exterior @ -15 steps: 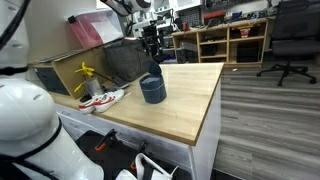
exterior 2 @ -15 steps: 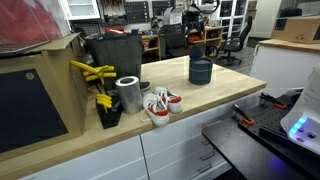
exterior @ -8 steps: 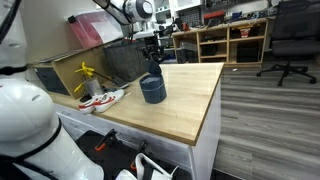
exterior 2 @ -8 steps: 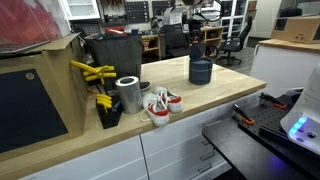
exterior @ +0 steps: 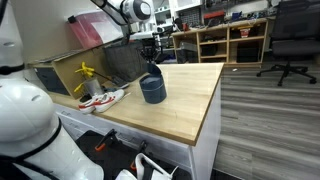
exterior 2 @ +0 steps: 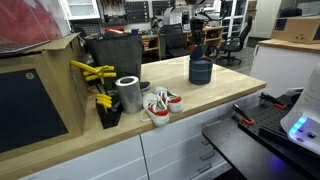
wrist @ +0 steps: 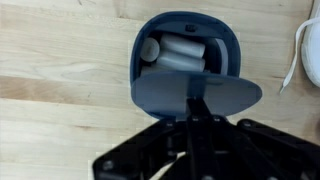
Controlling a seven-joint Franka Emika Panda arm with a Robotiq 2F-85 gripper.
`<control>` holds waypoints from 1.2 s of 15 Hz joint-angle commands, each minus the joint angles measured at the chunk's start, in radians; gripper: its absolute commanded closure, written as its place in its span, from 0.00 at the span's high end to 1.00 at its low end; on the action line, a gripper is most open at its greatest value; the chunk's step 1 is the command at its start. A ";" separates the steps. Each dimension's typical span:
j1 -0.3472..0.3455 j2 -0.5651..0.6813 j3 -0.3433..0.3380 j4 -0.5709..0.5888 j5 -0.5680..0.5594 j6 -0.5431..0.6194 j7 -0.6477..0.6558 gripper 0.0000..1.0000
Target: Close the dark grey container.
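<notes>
The dark grey container stands on the wooden table, towards its far side. In the wrist view the container is partly open, with pale rolled items inside. Its round lid leans over the near half of the mouth, tilted rather than flat. My gripper comes down from above in both exterior views. Its fingers are nearly shut at the lid's near edge, but not gripping the lid.
A silver can, a pair of white and red shoes and yellow tools sit along the table's other end. A large dark bin stands behind them. The table edge drops to the floor.
The jaws have gone from wide open to nearly shut at the lid's edge. The gripper has stayed over the container.
</notes>
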 commanded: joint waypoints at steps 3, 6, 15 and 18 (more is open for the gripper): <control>-0.011 -0.089 0.009 -0.091 -0.004 0.000 -0.059 0.00; -0.010 -0.114 0.006 -0.138 -0.022 0.018 -0.081 0.00; -0.019 -0.130 0.003 -0.273 -0.040 0.129 -0.084 0.00; -0.021 -0.138 0.008 -0.317 -0.019 0.190 -0.083 0.00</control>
